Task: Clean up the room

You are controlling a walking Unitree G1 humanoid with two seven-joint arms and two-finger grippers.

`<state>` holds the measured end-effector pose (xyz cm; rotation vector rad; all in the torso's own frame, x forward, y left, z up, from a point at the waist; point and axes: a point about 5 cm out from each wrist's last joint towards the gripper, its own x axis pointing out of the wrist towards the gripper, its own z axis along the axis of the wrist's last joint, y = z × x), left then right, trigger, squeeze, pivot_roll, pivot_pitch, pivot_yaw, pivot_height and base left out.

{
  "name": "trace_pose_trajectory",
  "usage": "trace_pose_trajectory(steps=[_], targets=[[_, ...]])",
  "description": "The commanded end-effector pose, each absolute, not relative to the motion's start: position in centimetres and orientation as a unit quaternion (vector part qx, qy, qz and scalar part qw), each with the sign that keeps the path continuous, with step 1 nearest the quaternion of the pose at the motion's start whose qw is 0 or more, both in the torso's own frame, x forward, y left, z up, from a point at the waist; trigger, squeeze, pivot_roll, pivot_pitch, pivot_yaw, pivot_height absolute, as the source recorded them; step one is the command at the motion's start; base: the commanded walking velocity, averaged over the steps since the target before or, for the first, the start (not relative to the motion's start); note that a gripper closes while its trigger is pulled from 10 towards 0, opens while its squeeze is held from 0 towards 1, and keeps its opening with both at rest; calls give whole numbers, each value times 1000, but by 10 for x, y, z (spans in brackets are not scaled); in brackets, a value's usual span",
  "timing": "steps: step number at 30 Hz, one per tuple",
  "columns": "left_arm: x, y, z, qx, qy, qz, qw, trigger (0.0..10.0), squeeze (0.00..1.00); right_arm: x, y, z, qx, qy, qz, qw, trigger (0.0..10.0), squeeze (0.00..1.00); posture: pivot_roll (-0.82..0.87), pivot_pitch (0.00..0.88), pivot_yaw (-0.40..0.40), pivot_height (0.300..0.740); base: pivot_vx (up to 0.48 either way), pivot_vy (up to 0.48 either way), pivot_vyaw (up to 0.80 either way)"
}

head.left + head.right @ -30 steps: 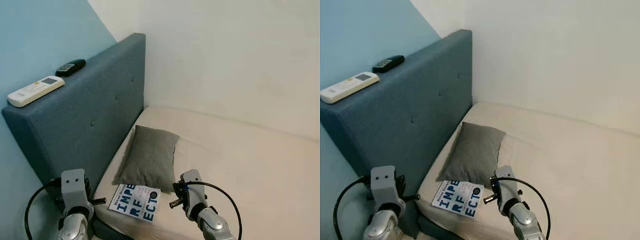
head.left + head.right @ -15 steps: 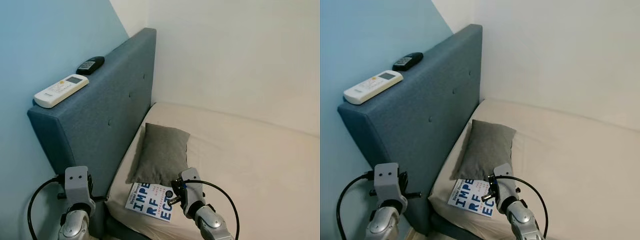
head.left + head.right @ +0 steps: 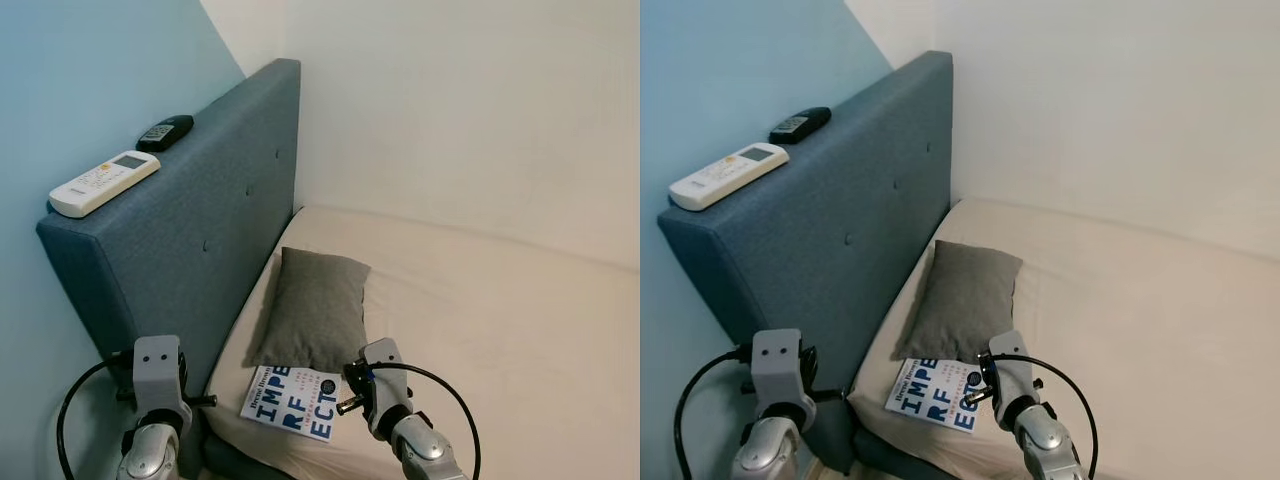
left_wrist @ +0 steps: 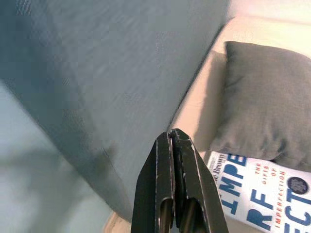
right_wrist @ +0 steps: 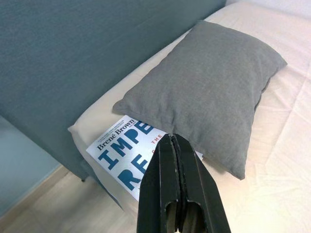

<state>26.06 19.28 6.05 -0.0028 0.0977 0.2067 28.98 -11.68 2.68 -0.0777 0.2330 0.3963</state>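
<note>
A white book with blue letters (image 3: 295,402) lies on the near corner of the bed, partly tucked under a grey pillow (image 3: 310,310). On top of the blue headboard (image 3: 190,250) rest a white remote (image 3: 105,183) and a black remote (image 3: 166,132). My left arm (image 3: 158,385) is low beside the headboard's near end; its gripper (image 4: 172,133) is shut and empty, pointing towards the headboard's side and the book (image 4: 262,194). My right arm (image 3: 385,388) hovers at the bed's near edge; its gripper (image 5: 171,137) is shut and empty, above the book (image 5: 124,155) and the pillow (image 5: 214,87).
The cream mattress (image 3: 500,330) stretches to the right, against a white wall (image 3: 480,110). A light blue wall (image 3: 70,90) stands behind the headboard. Pale wooden floor (image 5: 43,208) lies below the bed's corner.
The whole picture has swung, so the camera has turned a little; the bed and headboard now sit slightly further left than half a second ago. Both grippers remain shut and low.
</note>
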Motion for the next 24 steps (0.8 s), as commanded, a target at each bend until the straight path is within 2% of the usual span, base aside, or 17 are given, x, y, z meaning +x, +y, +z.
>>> trace_pose_trajectory(steps=[1,12,19,24], targets=[[255,193,54,-8,62,103,993,10000,0,286,-121,22,-41,123,189,973,10000,0,-6,74,-80,740,0,0,0],[252,199,46,-4,78,108,991,10000,0,285,-120,18,-21,137,186,973,10000,0,8,69,-95,740,0,0,0],[253,198,39,13,92,86,992,10000,0,285,-127,17,-40,131,151,979,10000,0,3,68,-94,740,0,0,0],[250,187,33,28,104,49,993,10000,0,279,-135,13,-29,128,124,984,10000,0,0,63,-93,740,0,0,0]])
